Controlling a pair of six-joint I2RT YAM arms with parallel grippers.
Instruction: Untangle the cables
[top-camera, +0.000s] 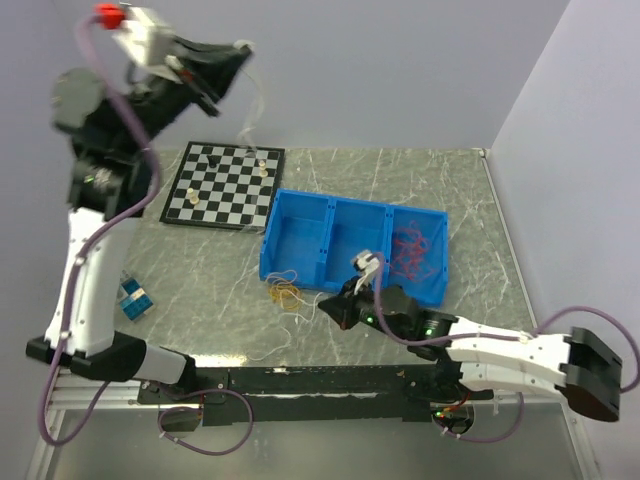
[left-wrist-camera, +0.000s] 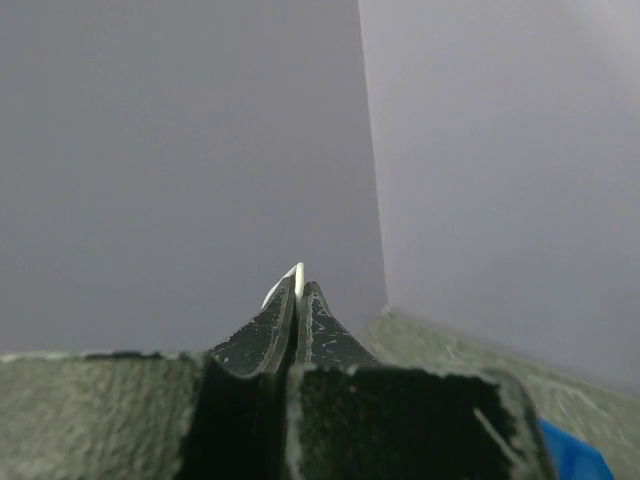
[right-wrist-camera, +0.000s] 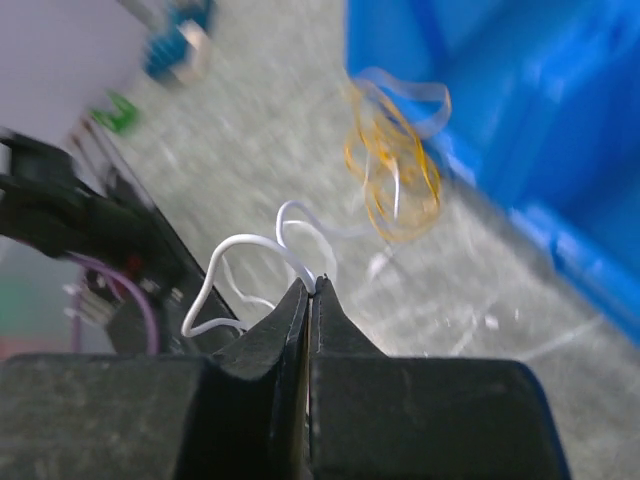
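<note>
My left gripper (top-camera: 240, 50) is raised high above the table's back left and is shut on one end of the white cable (top-camera: 252, 112), which hangs down from it. In the left wrist view its tips (left-wrist-camera: 300, 290) pinch the white cable (left-wrist-camera: 297, 275). My right gripper (top-camera: 332, 308) is low above the table, in front of the blue bin (top-camera: 300, 262). It is shut (right-wrist-camera: 312, 288) on the white cable (right-wrist-camera: 250, 242), which loops away to the left. The yellow cable (top-camera: 285, 293) lies coiled by the bin's front left corner and also shows in the right wrist view (right-wrist-camera: 393, 172). The red cable (top-camera: 415, 248) lies in the bin's right compartment.
A chessboard (top-camera: 225, 185) with a few pieces lies at the back left. Two small blue boxes (top-camera: 135, 298) sit near the left arm's base. The bin's left and middle compartments look empty. Its blue wall (right-wrist-camera: 520, 130) is close behind my right gripper.
</note>
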